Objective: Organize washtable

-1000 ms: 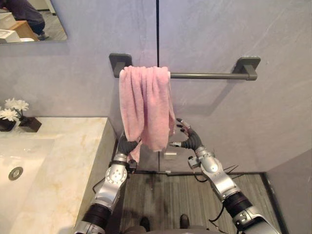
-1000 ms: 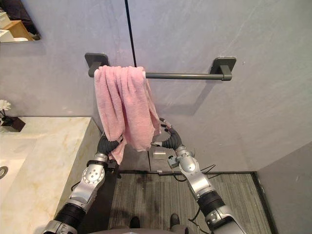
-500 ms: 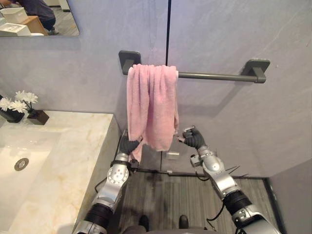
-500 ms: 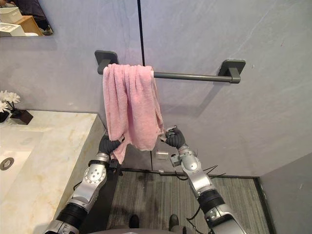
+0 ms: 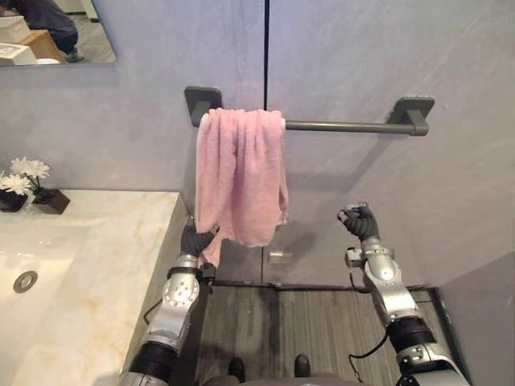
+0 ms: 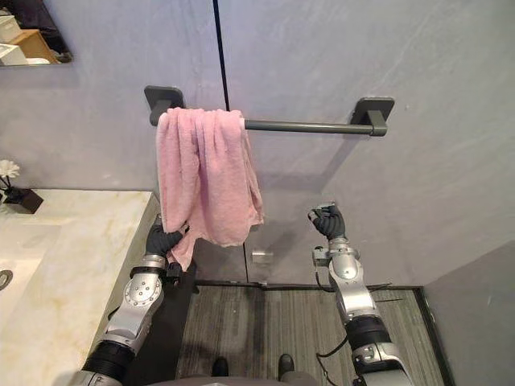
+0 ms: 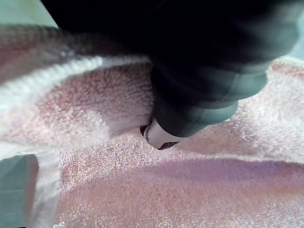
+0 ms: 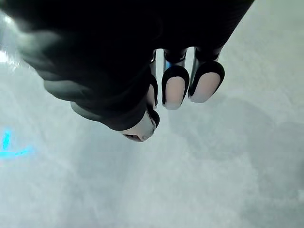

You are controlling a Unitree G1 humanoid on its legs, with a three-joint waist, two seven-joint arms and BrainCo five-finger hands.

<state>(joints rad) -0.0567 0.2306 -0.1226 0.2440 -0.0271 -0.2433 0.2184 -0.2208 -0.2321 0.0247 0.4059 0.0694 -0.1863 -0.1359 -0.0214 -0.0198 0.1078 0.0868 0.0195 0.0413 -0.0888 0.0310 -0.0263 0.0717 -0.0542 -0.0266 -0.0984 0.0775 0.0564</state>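
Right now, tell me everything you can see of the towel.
The towel is pink, fluffy terry cloth, paler along its hem. It is draped over the left end of the dark bar, bunched into vertical folds, and hangs loose with an uneven lower edge, lowest at its left corner. The left hand grips that corner, fingers curled into the cloth. The right hand is apart from it, curled on nothing.

Grey stone-look wall [image 5: 402,48] panels meet at a dark vertical seam [image 5: 266,48]. A mirror [image 5: 48,32] hangs above a cream marble counter [image 5: 121,241] with a sunken sink [image 5: 48,249] — white flowers [image 5: 20,175] at its back. The floor [image 5: 322,322] — dark planks.
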